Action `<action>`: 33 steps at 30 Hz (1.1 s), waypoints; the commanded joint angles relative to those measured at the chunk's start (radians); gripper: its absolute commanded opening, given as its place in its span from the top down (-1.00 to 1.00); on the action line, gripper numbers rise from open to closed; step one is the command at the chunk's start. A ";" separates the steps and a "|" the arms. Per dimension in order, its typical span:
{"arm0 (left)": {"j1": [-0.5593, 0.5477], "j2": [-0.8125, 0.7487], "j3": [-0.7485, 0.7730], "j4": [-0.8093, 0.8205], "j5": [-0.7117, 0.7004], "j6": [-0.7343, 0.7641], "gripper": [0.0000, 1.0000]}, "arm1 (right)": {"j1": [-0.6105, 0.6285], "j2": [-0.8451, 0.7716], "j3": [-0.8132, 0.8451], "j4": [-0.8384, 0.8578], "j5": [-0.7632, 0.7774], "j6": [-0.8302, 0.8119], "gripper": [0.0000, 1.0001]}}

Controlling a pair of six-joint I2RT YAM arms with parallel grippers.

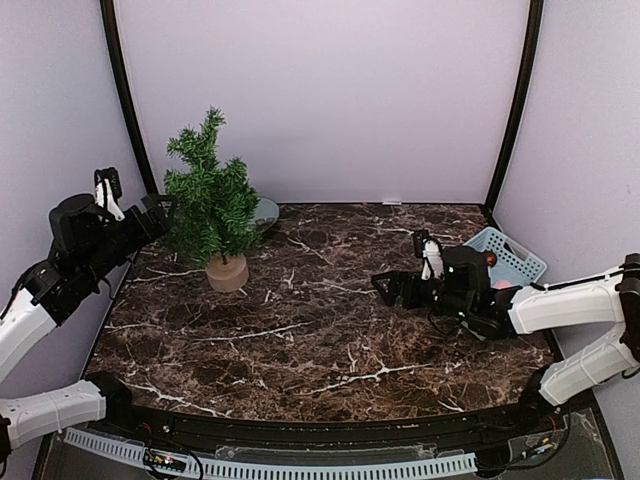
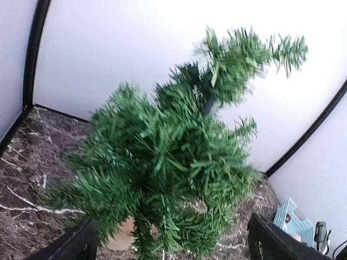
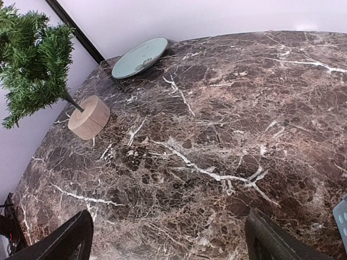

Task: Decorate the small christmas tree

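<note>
The small christmas tree (image 1: 212,195), dark green on a round tan wooden stump (image 1: 228,272), stands upright at the back left of the marble table (image 1: 330,330). My left gripper (image 1: 160,215) is open and empty, raised right at the tree's left side; its wrist view is filled by the branches (image 2: 173,162), slightly blurred, with the stump (image 2: 120,238) low between the fingers. My right gripper (image 1: 385,287) is open and empty, held low over the table's right middle. Its wrist view shows the tree (image 3: 32,59) and stump (image 3: 88,117) far off at the left. No ornament hangs on the tree.
A pale blue-green plate (image 1: 266,211) lies behind the tree at the back wall, also in the right wrist view (image 3: 140,57). A light blue basket (image 1: 508,254) with small red and pink items stands at the right edge behind my right arm.
</note>
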 commanded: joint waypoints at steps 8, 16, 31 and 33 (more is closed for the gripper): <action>0.573 0.179 -0.055 0.219 0.408 -0.202 -0.89 | -0.051 -0.034 -0.003 0.111 -0.184 -0.009 -0.97; 0.650 0.547 -0.016 0.429 0.556 -0.216 -0.76 | -0.080 -0.075 -0.006 0.085 -0.235 -0.014 -0.97; 0.650 1.076 0.012 0.802 0.863 -0.318 -0.06 | -0.097 -0.107 -0.022 0.067 -0.240 -0.006 -0.97; 0.640 1.101 0.015 0.826 0.882 -0.317 0.01 | -0.098 -0.107 -0.021 0.064 -0.241 -0.007 -0.97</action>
